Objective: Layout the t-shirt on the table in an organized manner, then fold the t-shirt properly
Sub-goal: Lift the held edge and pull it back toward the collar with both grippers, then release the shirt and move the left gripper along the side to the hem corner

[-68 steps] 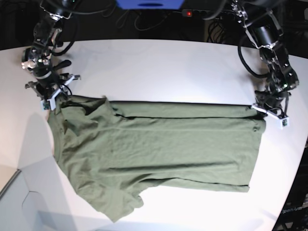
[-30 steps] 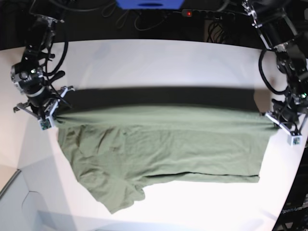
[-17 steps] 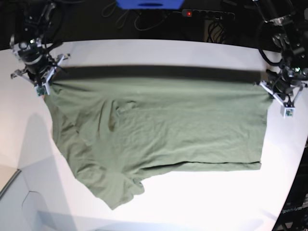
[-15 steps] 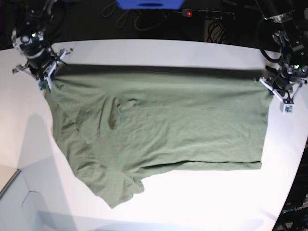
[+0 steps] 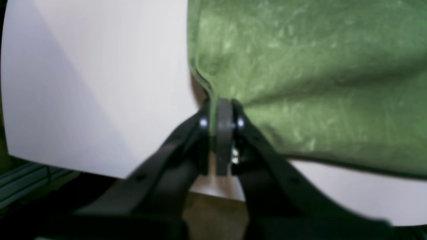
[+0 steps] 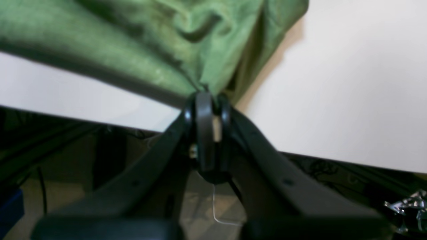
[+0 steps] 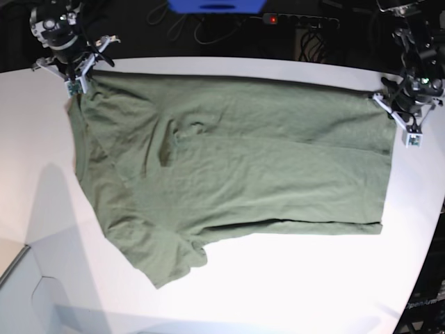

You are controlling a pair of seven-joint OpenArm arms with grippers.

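The olive-green t-shirt (image 7: pixel 236 167) lies spread across the white table (image 7: pixel 292 292), with its far edge stretched taut between both grippers. In the base view my left gripper (image 7: pixel 384 101) is at the far right, shut on the shirt's hem corner. The left wrist view shows its closed tips (image 5: pixel 223 108) pinching the t-shirt (image 5: pixel 317 83) cloth well above the table (image 5: pixel 83 83). My right gripper (image 7: pixel 78 82) at the far left is shut on the shoulder end. In the right wrist view its tips (image 6: pixel 205 98) clamp bunched t-shirt (image 6: pixel 166 40) fabric. One sleeve hangs toward the front left.
A black power strip (image 7: pixel 299 19) with a red light and a blue object (image 7: pixel 215 5) sit behind the table's far edge, among cables. A grey surface (image 7: pixel 21 292) adjoins the table at the front left. Bare white table shows in front of the shirt.
Both grippers have carried the shirt's upper edge toward the far side of the table. The dark shadow band under that edge has gone, and the cloth now spreads farther back.
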